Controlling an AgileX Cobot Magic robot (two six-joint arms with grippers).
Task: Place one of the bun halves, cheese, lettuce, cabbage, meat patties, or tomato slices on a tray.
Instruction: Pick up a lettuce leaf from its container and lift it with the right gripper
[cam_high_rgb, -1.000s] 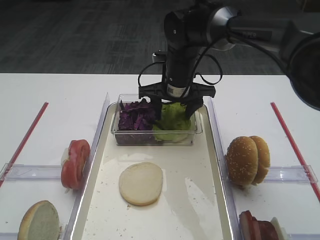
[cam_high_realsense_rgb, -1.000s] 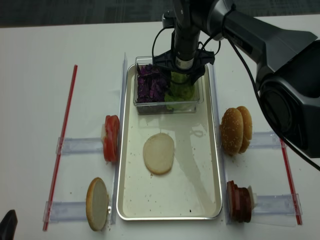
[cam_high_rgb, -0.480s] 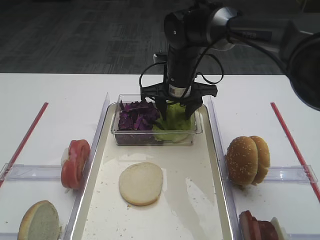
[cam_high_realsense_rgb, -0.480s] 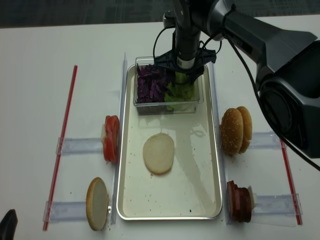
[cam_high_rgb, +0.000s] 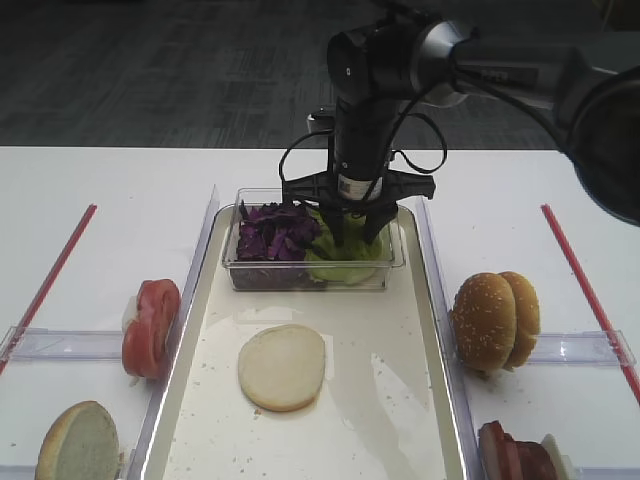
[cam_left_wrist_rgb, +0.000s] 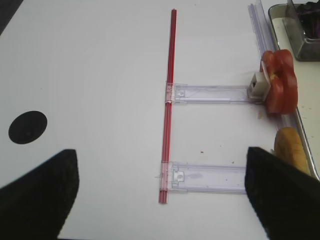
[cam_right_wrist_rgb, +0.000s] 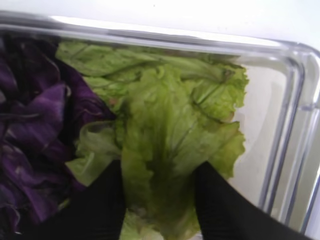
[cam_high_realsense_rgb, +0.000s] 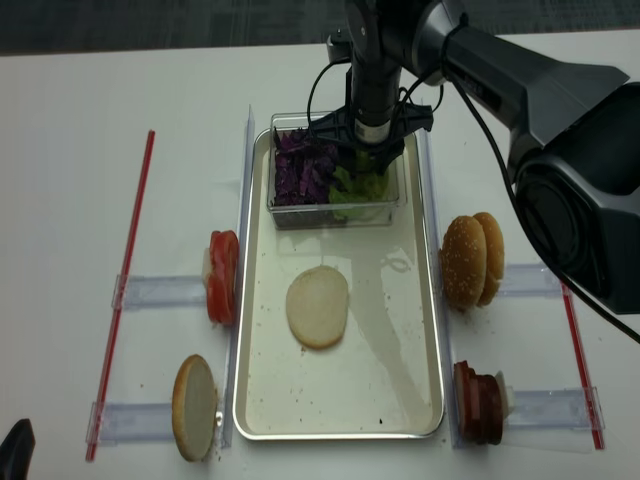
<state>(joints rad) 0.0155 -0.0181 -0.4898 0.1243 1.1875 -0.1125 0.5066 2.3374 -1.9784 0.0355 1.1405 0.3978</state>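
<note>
Crinkly light-green lettuce (cam_right_wrist_rgb: 170, 130) lies in the right half of a clear tub (cam_high_rgb: 310, 275), beside dark purple cabbage (cam_high_rgb: 270, 232). The tub stands at the far end of the long metal-rimmed tray (cam_high_rgb: 420, 400). My right gripper (cam_right_wrist_rgb: 159, 210) reaches straight down into the tub, its two black fingers pressed against either side of a bunched lettuce fold (cam_high_rgb: 345, 250). A pale bun half (cam_high_rgb: 282, 366) lies cut face up on the tray floor. My left gripper (cam_left_wrist_rgb: 162, 200) hovers over the white table left of the tray, open and holding nothing.
Tomato slices (cam_high_rgb: 150, 325) stand on edge left of the tray, with another bun half (cam_high_rgb: 78, 442) nearer the front. Sesame bun halves (cam_high_rgb: 495, 320) and meat patties (cam_high_rgb: 515, 455) sit to the right. Red strips (cam_high_rgb: 50, 280) mark both table sides.
The right gripper's fingers have drawn together in the tub, from wide apart around the lettuce to pinching a fold of it. The left arm has not moved.
</note>
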